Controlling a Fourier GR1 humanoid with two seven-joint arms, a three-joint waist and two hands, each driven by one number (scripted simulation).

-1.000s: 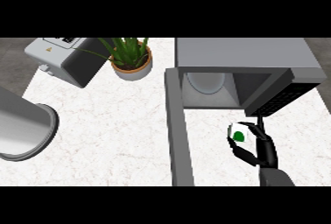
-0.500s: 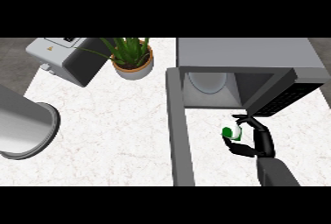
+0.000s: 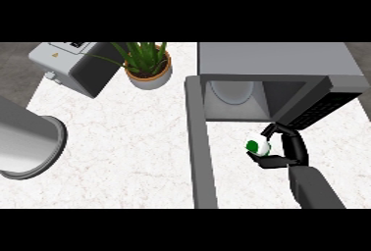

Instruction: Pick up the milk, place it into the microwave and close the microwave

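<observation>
My right hand is curled round the milk, a small white carton with a green patch, and holds it just in front of the microwave's open cavity. The grey microwave sits at the top right with its door swung open toward me on the left side of the cavity. A pale round plate shows inside the cavity. The dark control panel is at the right of the opening. My left hand shows nowhere in the head view.
A potted green plant stands at the back, left of the microwave. A grey toaster-like box sits at the top left. A large grey cylinder lies at the left edge of the white marble counter.
My right hand has carried the milk upward and slightly left, closer to the microwave's opening. Nothing else has moved.
</observation>
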